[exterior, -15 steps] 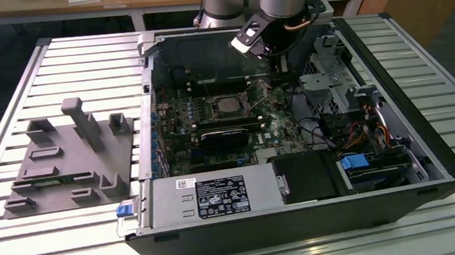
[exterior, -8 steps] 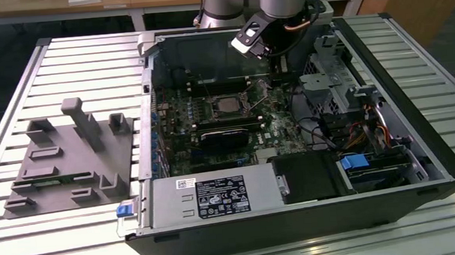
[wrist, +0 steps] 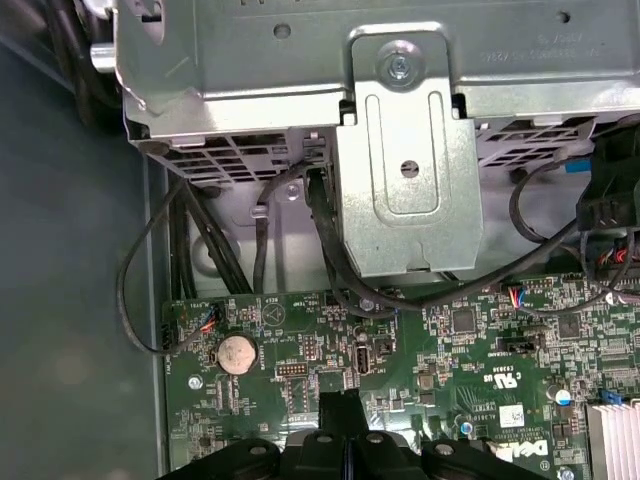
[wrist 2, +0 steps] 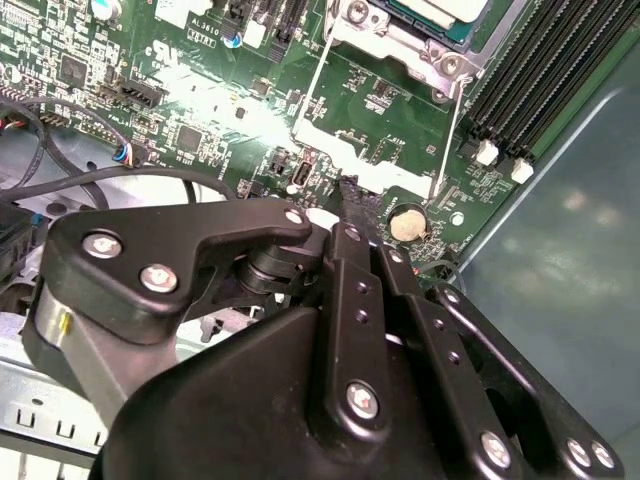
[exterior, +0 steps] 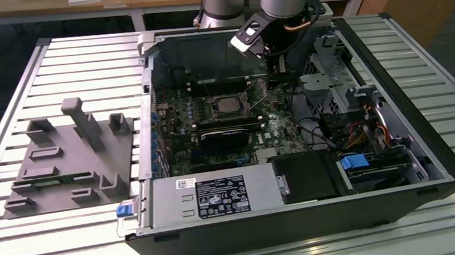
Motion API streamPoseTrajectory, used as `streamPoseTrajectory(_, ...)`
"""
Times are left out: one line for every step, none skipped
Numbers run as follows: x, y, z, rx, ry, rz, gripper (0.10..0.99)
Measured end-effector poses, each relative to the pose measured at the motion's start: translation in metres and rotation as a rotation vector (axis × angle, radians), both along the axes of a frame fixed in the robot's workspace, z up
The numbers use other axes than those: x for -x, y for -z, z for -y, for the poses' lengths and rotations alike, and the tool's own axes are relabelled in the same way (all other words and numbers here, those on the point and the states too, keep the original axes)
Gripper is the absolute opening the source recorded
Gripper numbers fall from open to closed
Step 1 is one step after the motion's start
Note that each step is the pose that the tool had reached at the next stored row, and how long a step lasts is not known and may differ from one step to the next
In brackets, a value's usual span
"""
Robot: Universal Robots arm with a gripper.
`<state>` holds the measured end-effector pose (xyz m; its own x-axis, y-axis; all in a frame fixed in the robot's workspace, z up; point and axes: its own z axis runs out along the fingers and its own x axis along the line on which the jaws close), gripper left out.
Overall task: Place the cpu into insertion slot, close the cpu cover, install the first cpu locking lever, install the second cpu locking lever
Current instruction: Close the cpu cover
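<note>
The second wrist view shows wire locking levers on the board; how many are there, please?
2. One locking lever runs close to the long memory slots; the other locking lever runs farther from them.

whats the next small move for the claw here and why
Probably ease the claw sideways onto the open cpu cover: in the second wrist view the cpu lies uncovered in its socket, both thin levers seem to stick out unlatched, and the claw hovers between their free ends.
</note>
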<state>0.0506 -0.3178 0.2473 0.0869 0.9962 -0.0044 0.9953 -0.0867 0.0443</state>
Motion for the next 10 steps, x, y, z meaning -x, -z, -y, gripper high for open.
streamPoseTrajectory(0.0, 0.0, 0.0, 0.0, 0.0, -0.0001, 0.102)
streamPoseTrajectory(0.0, 0.0, 0.0, 0.0, 0.0, -0.0002, 0.102)
streamPoseTrajectory(0.0, 0.0, 0.0, 0.0, 0.0, -0.0002, 0.102)
streamPoseTrajectory(-0.0002, 0.0, 0.0, 0.0, 0.0, -0.0002, 0.102)
streamPoseTrajectory(-0.0005, 0.0001, 0.0, 0.0, 0.0, -0.0002, 0.102)
streamPoseTrajectory(-0.001, 0.0001, -0.0001, 0.0, 0.0, -0.0004, 0.102)
streamPoseTrajectory(-0.0017, 0.0001, 0.0, 0.0, 0.0, -0.001, 0.102)
streamPoseTrajectory(-0.0026, 0.0001, 0.0, 0.0, 0.0, -0.0017, 0.102)
streamPoseTrajectory(-0.0034, 0.0, 0.0, 0.0, 0.0, -0.0023, 0.102)
streamPoseTrajectory(-0.0041, 0.0, 0.0, 0.0, 0.0, -0.0028, 0.102)
